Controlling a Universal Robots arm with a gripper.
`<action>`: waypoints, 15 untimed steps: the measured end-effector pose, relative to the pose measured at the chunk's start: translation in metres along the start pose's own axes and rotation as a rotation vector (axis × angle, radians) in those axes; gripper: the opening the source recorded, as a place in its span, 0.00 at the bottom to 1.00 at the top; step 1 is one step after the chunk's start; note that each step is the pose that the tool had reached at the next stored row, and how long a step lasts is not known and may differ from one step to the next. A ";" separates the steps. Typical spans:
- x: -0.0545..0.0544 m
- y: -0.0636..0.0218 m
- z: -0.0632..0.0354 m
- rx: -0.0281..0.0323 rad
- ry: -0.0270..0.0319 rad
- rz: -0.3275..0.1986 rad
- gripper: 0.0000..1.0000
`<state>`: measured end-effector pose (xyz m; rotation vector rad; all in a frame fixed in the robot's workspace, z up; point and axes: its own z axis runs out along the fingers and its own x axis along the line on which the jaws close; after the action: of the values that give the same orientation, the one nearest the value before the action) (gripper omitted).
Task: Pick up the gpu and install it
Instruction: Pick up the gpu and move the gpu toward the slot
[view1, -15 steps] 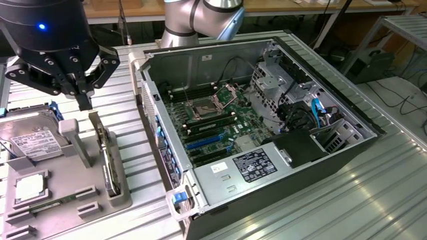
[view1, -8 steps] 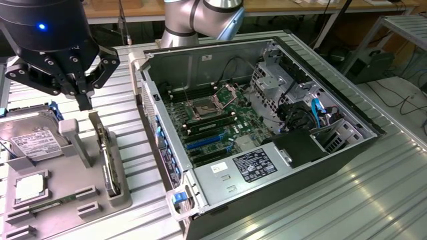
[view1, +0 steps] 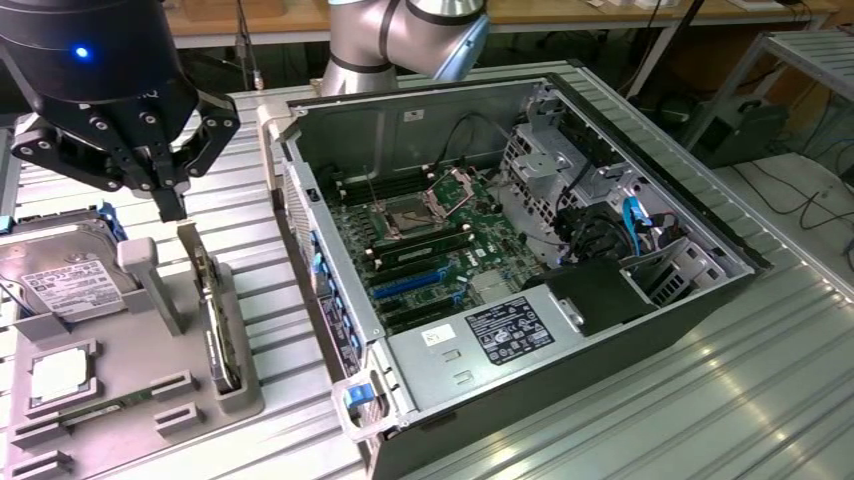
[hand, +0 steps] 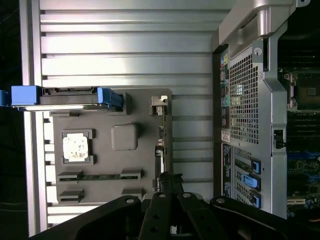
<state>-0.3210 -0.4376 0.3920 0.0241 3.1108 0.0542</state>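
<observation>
A: How does the gripper (view1: 171, 205) stand?

B: Clenched, its fingers pressed together with nothing between them. It hangs pointing down over the grey tray (view1: 134, 340).

A: And the gpu (view1: 211, 310)?

B: In the tray, standing on its long edge in a slot on the side nearest the case (view1: 400, 120). The gripper's tips are well above the card. They do not touch it.

A: Does the wrist view agree?

B: Yes. There the gripper (hand: 170, 186) covers one end of the gpu (hand: 159, 160), which shows edge-on as a thin dark strip along the tray (hand: 112, 165), with a silver piece at its other end.

A: What else is in the tray?

B: A hard drive (view1: 54, 285) with blue rails at the far end, seen edge-on from the wrist (hand: 65, 92). A square chip (view1: 60, 373) lies flat in a pocket (hand: 76, 148), and a memory stick (view1: 107, 408) lies near it (hand: 95, 176).

A: And the case?

B: It lies on its side on the ribbed tabletop (view1: 641, 400), open, just beside the tray on the exterior view's right. The motherboard (view1: 427, 250) faces up inside. Its perforated rear panel (hand: 245, 100) faces the tray.
</observation>
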 end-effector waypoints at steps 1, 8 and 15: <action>0.000 0.0000 0.0000 -0.0001 -0.0001 0.000 0.11; 0.000 0.0000 0.0000 0.0000 -0.0001 0.000 0.42; 0.000 0.0000 0.0006 0.0005 0.0005 -0.009 0.66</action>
<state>-0.3210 -0.4376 0.3914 0.0101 3.1113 0.0532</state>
